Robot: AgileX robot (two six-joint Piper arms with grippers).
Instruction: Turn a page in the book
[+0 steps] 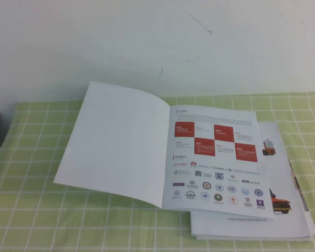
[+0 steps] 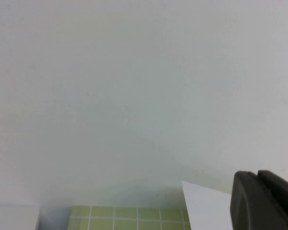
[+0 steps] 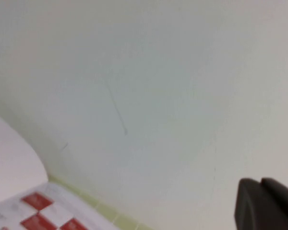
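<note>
— anything readable on the book (image 1: 199, 157) from up here?
— barely. I make out "ETH zürich" among the logos (image 1: 218, 185) below the red squares (image 1: 215, 140); the rest's too tiny.

Left tool (image 2: 264, 201) beside white page (image 2: 206, 208) (checked cloth (image 2: 125, 218) below)

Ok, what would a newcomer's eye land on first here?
The book lies open mid-table on the green checked cloth, its page turned over, plain white side up, left of the red-squares page. The left gripper and right gripper show only in their wrist views, facing the wall.
</note>
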